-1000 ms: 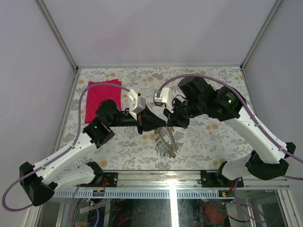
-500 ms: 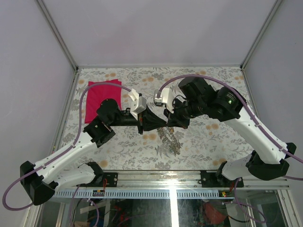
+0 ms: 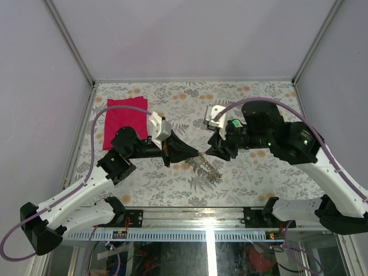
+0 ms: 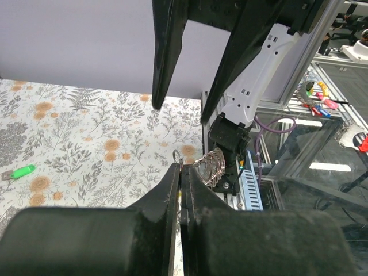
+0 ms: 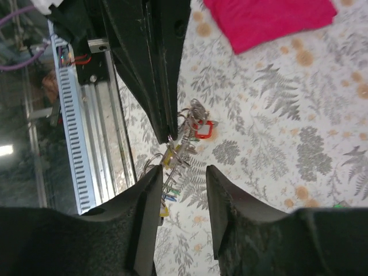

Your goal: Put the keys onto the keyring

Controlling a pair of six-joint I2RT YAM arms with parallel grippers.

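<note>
My left gripper [image 3: 194,154] [image 4: 183,168] is shut on the keyring [image 3: 206,168] [image 4: 209,165], pinching its wire edge at the fingertips. The ring hangs tilted above the table, with several keys [image 5: 183,150] bunched along it, among them a red-headed key [image 5: 204,130] and a yellow one [image 5: 164,210]. My right gripper [image 3: 211,150] [image 5: 181,181] is open just to the right of the ring, its fingers apart and holding nothing. A loose green key [image 4: 23,171] lies on the flowered table.
A pink cloth [image 3: 125,119] [image 5: 270,20] lies at the table's back left. The metal rail [image 3: 190,217] runs along the near edge, below the hanging keys. Grey walls [image 3: 52,86] close in the sides and back.
My right gripper has opened, let go of the ring and risen slightly. The left gripper stays shut and has shifted slightly left with the keyring.
</note>
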